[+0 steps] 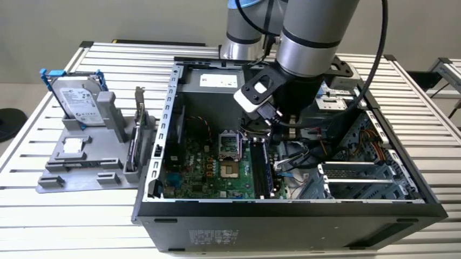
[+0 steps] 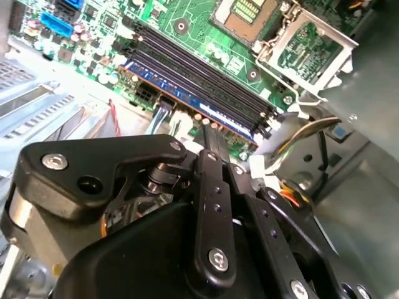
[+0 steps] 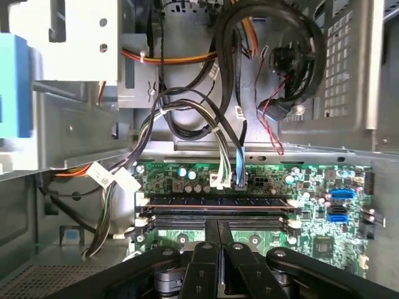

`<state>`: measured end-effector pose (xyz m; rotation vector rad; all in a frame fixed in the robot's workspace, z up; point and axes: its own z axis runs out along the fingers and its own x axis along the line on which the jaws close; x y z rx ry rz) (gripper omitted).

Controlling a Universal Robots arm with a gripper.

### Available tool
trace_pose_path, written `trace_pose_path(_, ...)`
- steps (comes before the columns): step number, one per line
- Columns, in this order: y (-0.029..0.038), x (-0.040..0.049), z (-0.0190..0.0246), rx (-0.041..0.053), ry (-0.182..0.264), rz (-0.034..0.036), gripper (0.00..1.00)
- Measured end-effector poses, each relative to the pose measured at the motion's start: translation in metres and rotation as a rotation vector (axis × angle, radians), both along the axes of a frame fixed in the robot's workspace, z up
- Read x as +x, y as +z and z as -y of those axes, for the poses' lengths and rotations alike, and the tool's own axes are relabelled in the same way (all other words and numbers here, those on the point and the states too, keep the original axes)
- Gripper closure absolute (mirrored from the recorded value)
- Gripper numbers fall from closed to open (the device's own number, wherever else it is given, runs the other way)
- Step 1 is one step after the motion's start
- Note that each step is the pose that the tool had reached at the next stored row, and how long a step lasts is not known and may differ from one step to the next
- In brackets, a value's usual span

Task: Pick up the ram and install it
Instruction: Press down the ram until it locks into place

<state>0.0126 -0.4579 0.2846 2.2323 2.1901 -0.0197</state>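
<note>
The arm reaches down into the open computer case (image 1: pixel 288 210), which lies on its side on the slatted metal counter (image 1: pixel 432 124), and its pincer (image 3: pixel 217 240) hangs just above the row of memory slots (image 2: pixel 199 81) on the green motherboard (image 1: pixel 209 167). In both wrist views the two dark fingers (image 2: pixel 215 146) are pressed flat together with no gap and nothing between them, so the pincer is clenched and holds nothing. The ram (image 3: pixel 218 202) sits seated in a slot at the edge of the row nearest the power connectors, a long dark blue strip running the slot's length; in the second wrist view the same ram (image 2: pixel 187 93) shows as a blue-edged stick beside the empty black slots, with the fingertips directly over its end region. Next to the slots lies the open processor socket (image 2: pixel 246 12). Bundles of cables (image 3: pixel 224 124) hang beyond the board. At the exterior view's left, a grey fixture (image 1: pixel 90 162) on the counter carries a hard drive (image 1: pixel 75 100) in a blue frame, standing upright.
</note>
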Motion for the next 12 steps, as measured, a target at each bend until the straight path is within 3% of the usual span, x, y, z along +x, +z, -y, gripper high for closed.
trace_pose_path(5,0.0091,0.0000,0.0000,0.0000,0.000,0.0000,1.00)
trace_pose_path(12,0.0102,0.0000,0.0000,-0.0002,0.000,-0.0001,1.00)
